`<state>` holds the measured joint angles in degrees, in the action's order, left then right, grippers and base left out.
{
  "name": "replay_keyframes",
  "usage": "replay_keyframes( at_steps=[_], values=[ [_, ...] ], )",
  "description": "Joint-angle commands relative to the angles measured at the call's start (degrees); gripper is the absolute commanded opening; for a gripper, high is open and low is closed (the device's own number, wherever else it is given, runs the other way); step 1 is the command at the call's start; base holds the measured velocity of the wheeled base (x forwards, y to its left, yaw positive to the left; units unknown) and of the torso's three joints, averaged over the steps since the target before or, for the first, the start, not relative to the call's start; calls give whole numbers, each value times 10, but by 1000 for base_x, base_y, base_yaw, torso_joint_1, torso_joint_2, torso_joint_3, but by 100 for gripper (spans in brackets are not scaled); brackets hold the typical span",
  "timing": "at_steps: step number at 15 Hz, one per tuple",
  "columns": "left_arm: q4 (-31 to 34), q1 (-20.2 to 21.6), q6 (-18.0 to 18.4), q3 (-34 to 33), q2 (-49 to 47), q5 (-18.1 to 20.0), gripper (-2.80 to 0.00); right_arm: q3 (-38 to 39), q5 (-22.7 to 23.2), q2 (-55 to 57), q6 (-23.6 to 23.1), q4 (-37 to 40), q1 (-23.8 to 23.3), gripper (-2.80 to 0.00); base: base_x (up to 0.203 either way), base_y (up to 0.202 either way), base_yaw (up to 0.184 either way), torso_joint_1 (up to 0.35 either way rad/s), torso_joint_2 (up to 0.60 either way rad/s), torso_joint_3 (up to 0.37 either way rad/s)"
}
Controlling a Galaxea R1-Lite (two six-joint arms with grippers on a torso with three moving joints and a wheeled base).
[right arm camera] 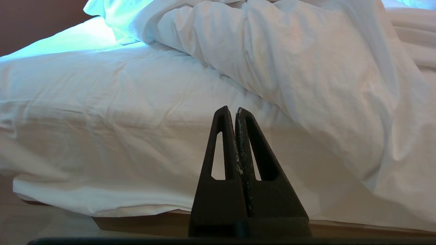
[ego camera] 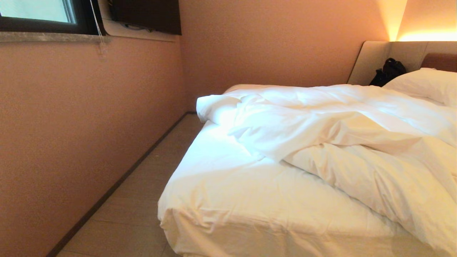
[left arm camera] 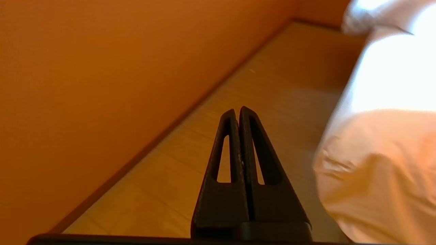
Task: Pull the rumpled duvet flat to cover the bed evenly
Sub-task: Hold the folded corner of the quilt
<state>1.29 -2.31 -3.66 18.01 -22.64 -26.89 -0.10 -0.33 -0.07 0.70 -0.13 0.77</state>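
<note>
L pincer: black, tapered, slotted fingers pressed together, holding nothing; it hangs over the floor strip beside the bed's near L corner, not touching fabric.
R pincer: same black build, fingers together, empty; faces the bed's foot edge, w/ duvet just beyond.
Duvet: thick puffy white quilted cover, bunched diagonally across the bed's middle & R side; a folded lump sits at the L edge near the far corner.
Bed: wide low bed, white-sheeted mattress; near L corner & foot end bare of duvet, so task looks barely begun.
Risk 1: both pincers are closed, so a reach into the duvet would only push it, adding wrinkles; they need to part first.
Risk 2: a pinch too low could catch the thin fitted sheet at the foot edge & drag it off the mattress corner.
Risk 3: pulling one corner alone likely skews the cover; L side stays short.
Risk 4: wall close on the L; arm swing may hit it.
Surface: soft, creased, slippery-looking cotton.
Room: salmon-pink walls, tan plank floor, dark-framed window, white pillow, black bag by padded beige headboard.
</note>
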Motion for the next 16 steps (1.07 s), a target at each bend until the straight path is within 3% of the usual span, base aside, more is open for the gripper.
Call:
replay_keyframes(
  at_steps=[1, 3, 5, 8, 11, 14, 16],
  values=[
    [-1, 34, 5, -30, 75, -6, -280, 0, 0, 1, 0, 0, 0, -280, 0, 0, 0, 0, 0, 0],
    [-24, 41, 8, -78, 86, -21, -280, 0, 0, 1, 0, 0, 0, -280, 0, 0, 0, 0, 0, 0],
    [-71, 41, 27, -129, 102, -7, -280, 0, 0, 1, 0, 0, 0, -280, 0, 0, 0, 0, 0, 0],
    [-79, 34, 53, -147, 128, 106, -280, 0, 0, 1, 0, 0, 0, -280, 0, 0, 0, 0, 0, 0],
    [-67, 32, 54, -170, 156, 163, -280, 0, 1, 1, 0, 0, 0, -280, 0, 0, 0, 0, 0, 0],
    [-3, 32, 55, -159, 187, 229, -280, 0, 1, 1, 0, 0, 0, -280, 0, 0, 0, 0, 0, 0],
    [39, 32, 74, -161, 223, 285, -280, 0, 1, 1, 0, 0, 0, -280, 0, 0, 0, 0, 0, 0]
  ],
)
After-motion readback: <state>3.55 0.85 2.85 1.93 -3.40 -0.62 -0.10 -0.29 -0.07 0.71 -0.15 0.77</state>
